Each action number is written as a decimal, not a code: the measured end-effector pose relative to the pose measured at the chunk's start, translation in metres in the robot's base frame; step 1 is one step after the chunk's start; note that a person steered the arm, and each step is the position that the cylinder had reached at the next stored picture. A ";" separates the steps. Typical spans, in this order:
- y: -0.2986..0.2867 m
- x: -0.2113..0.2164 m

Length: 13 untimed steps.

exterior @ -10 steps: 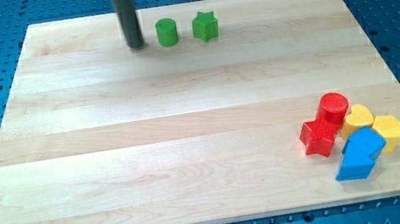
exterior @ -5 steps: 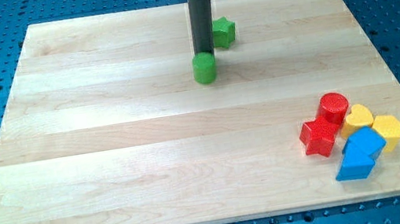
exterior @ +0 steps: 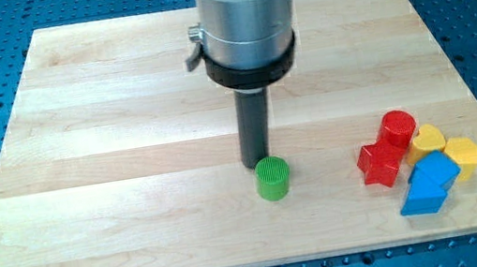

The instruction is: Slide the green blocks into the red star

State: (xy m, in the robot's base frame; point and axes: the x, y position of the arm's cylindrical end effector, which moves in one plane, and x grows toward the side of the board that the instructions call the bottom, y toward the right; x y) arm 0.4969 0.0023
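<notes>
Your rod carries no claw. My tip (exterior: 255,164) touches the green cylinder (exterior: 273,178) at its 11 o'clock, mid-worktop (exterior: 109,153). Red star (exterior: 379,163) sits at the cylinder's 3 o'clock, apart. Green star hidden.

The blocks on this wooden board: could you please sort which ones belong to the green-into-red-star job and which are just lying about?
Belong to the job:
green cylinder block, with my tip just above-left of it
red star block

Just lying about:
red cylinder block
yellow heart block
yellow block
blue block
</notes>
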 end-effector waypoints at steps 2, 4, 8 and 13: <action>0.028 0.038; 0.038 0.050; 0.011 0.024; 0.047 -0.220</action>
State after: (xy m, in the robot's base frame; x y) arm 0.2766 0.0495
